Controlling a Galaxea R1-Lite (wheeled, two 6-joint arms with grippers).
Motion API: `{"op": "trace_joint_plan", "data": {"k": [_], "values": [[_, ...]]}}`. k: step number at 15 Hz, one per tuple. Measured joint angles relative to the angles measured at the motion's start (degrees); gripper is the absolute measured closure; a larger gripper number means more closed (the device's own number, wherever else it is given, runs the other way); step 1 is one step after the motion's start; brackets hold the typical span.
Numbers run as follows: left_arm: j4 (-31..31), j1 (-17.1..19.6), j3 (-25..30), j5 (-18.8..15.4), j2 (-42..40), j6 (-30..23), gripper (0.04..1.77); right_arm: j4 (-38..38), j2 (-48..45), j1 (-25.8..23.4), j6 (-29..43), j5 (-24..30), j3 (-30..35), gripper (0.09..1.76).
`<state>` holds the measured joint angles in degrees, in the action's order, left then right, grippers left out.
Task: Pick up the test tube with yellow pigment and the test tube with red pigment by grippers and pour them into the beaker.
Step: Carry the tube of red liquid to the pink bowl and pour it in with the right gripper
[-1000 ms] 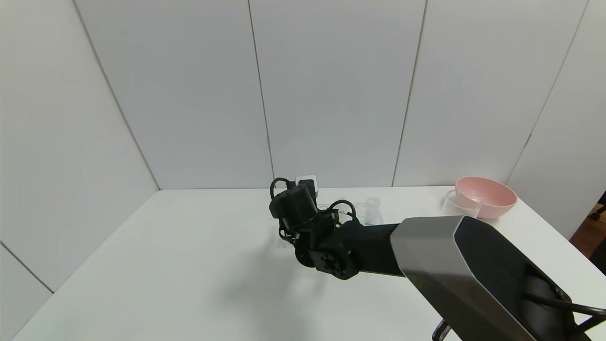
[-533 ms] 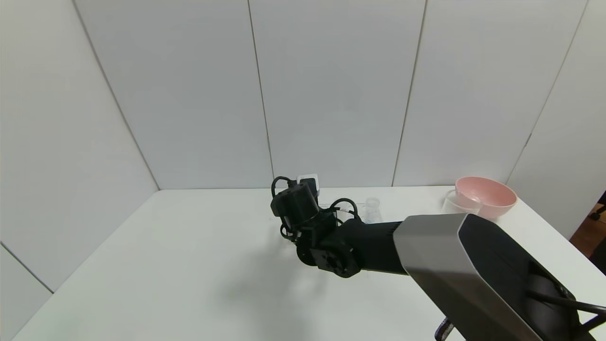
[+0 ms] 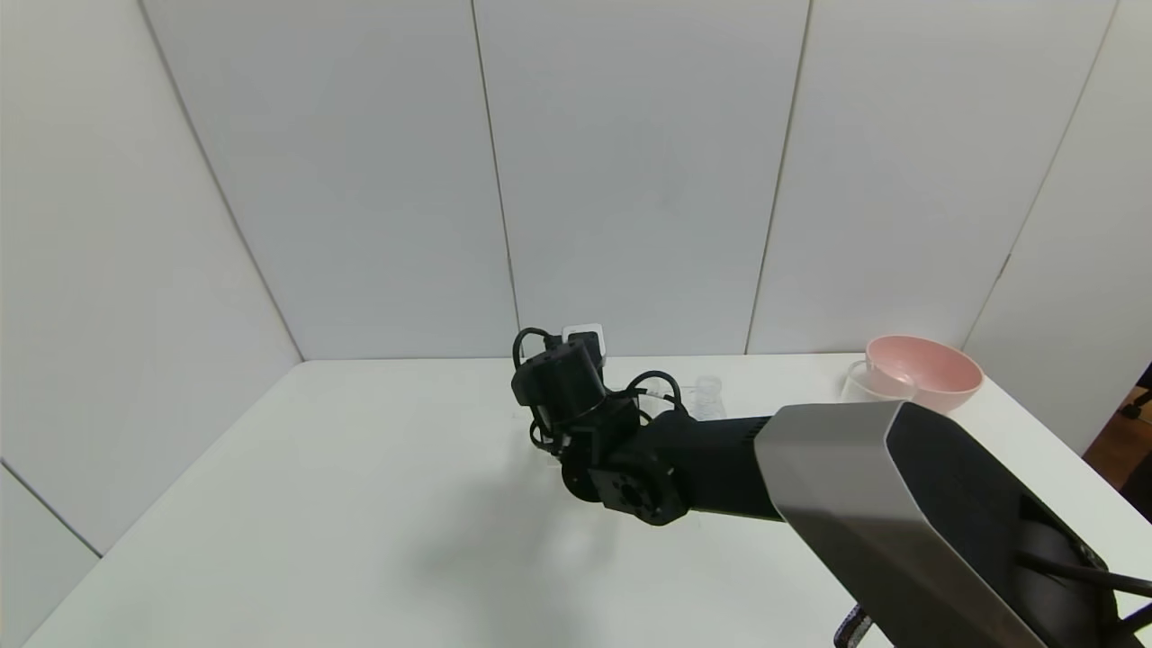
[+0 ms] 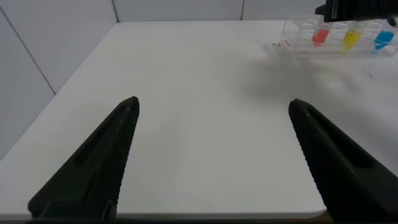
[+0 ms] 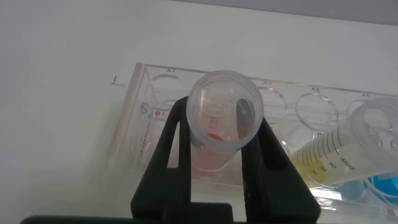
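Right gripper [image 5: 214, 168], black flat fingers, clamped tight on the clear ribbed test tube with red-orange pigment [image 5: 219, 121], which sits upright in the clear plastic tube rack [image 5: 146, 112] at the far middle of the white table [image 3: 315, 504]. Yellow-pigment clear tube [image 5: 333, 155] stands in the rack just beside it, blue-liquid tube [image 4: 384, 39] next along. Clear beaker [image 3: 871, 385] far right, touching or just beside the pink bowl [image 3: 927, 371]. Left gripper [image 4: 211, 162] spread wide, holding nothing, hovering over the near left table.

White table [image 3: 315, 504], grey panelled walls [image 3: 630, 180] behind.
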<state>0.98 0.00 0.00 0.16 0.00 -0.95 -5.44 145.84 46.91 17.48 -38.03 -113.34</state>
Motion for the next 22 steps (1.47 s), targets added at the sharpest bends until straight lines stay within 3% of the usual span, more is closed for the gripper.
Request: {"op": "trace_joint_plan", "data": {"k": [9,18,22], "values": [[0.00,0.00,0.00,0.00,0.00,0.00,0.09,0.00,-0.55,-0.02,-0.46,0.05,0.61,1.33],[0.00,-0.02,0.00,0.00,0.00,0.00,0.09,-0.02,-7.25,0.22,-2.90,-0.09,1.13,1.33],[0.00,0.00,0.00,0.00,0.00,0.00,0.09,-0.22,-10.91,0.44,-3.69,0.07,5.10,1.33]]}}
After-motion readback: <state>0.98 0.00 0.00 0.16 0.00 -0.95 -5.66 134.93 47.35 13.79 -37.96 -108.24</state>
